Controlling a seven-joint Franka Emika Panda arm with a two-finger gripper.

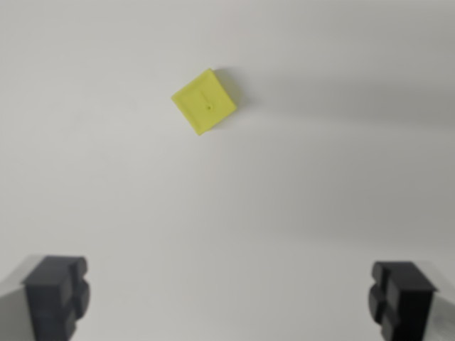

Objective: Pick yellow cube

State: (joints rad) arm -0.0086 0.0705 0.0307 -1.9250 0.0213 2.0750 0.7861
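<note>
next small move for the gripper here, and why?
Probably advance toward the top of the wrist view, nudging slightly to the wrist view's left, to centre the yellow cube between the fingers. The gripper is open and empty, its fingers wide apart at the bottom edge, and the cube sits well ahead of them, turned at an angle, so some wrist rotation may help too.
</note>
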